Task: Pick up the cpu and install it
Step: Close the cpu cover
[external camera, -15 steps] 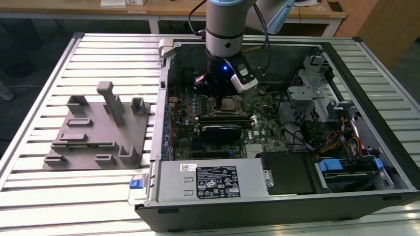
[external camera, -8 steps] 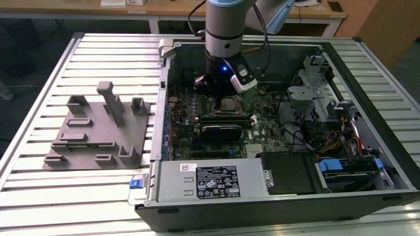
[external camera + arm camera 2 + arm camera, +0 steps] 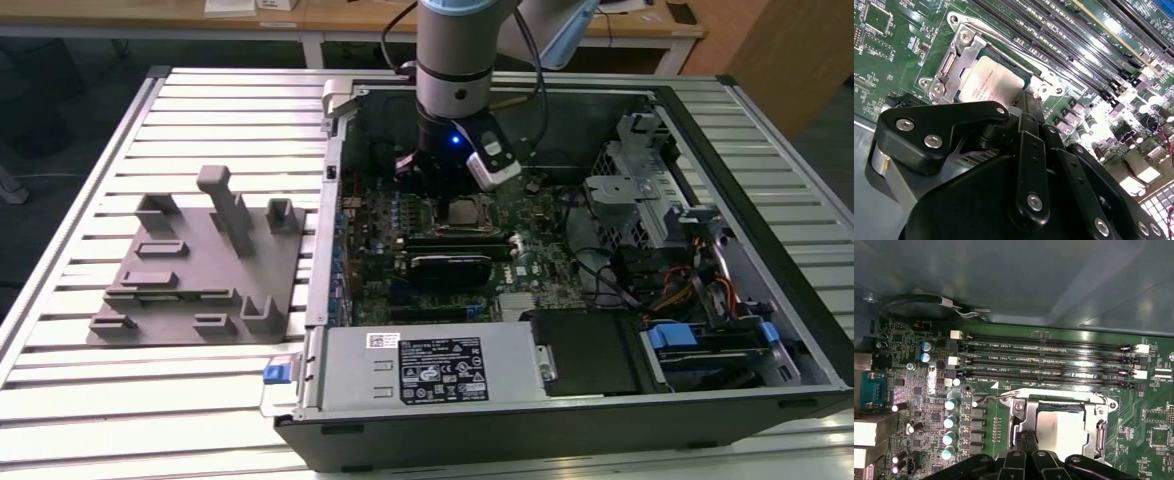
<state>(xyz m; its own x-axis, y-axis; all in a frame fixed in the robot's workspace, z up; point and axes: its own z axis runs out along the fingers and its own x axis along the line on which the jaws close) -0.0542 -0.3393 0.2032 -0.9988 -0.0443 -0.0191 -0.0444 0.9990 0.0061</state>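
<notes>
Hand (image 3: 1029, 107) hovers closed above cpu (image 3: 991, 80) in wrist views.

On my feed the cpu (image 3: 991, 80) top looks like dull, satin metal, and the socket frame (image 3: 959, 50) around it is brighter, polished metal. The gripper (image 3: 1026, 107) is matt black with shiny screw heads. The motherboard (image 3: 899, 65) has a glossy green finish. I see the desk (image 3: 200, 110) as ribbed pale metal and the fixture blocks (image 3: 200, 270) as matt grey plastic.

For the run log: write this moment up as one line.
chip: lying in socket on board | gripper: low over socket, at chip's edge
</notes>
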